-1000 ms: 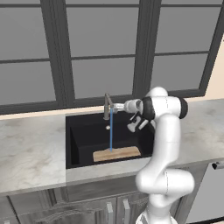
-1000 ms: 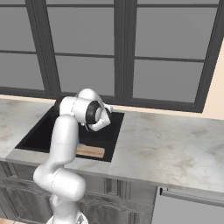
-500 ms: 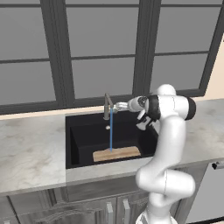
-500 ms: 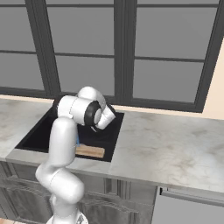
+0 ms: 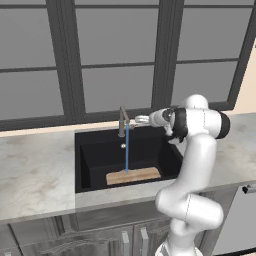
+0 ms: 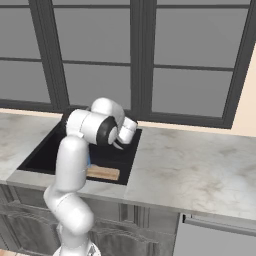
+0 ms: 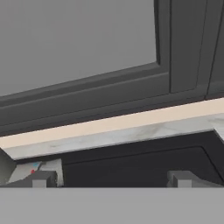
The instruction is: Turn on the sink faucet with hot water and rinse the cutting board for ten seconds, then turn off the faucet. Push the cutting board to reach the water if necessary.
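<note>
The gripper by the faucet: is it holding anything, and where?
Nothing is held. The gripper has its jaws open beside the sink faucet, with nothing between them, while the water runs onto the cutting board.

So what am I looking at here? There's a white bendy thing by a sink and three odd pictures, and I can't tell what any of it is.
The white bendy thing is a robot arm in a computer-drawn kitchen. Two pictures come from cameras on its base, one behind it on each side, so they show the same scene from two angles. The third comes from a camera on its hand, looking out past its two dark fingertips toward the window frame.

In the grey counter sits a black sink. A thin blue stream of water runs from the faucet onto a tan cutting board lying in the basin.

The arm's gripper sits right beside the faucet. Its fingers stand wide apart and hold nothing.
</note>
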You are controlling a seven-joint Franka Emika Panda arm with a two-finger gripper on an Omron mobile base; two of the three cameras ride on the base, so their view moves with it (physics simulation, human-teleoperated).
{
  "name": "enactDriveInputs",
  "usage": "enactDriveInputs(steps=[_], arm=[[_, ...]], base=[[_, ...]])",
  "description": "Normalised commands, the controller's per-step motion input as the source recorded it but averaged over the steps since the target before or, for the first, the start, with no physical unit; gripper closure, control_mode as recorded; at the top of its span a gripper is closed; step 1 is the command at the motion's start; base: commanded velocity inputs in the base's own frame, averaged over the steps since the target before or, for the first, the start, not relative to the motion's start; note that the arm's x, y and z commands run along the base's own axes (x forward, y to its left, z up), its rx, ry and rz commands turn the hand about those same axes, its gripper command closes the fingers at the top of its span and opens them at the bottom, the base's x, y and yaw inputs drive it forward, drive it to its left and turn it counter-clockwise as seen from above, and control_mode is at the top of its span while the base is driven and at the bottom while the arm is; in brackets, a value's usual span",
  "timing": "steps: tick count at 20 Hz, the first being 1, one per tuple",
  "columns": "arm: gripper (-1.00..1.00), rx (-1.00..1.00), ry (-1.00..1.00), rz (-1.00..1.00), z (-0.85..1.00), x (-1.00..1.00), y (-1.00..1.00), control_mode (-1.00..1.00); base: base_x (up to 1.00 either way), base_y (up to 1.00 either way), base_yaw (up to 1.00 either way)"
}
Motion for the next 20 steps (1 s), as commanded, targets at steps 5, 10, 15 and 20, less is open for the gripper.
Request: enactDriveInputs(steps=[5,10,15,20], arm=[[-1.0,0.02,0.21,0.06,0.54,0.0,-0.02,-1.0],[-1.0,0.02,0.35,0.04,0.66,0.14,-0.06,-1.0],[-1.0,0.04,0.21,0.03,0.92,0.35,-0.17,-1.0],[-1.0,0.05,0.17,0.04,1.0,0.14,-0.11,-1.0]], base=[[0.0,0.0,0.0],[0.0,0.0,0.0],[0.0,0.0,0.0],[0.0,0.0,0.0]])
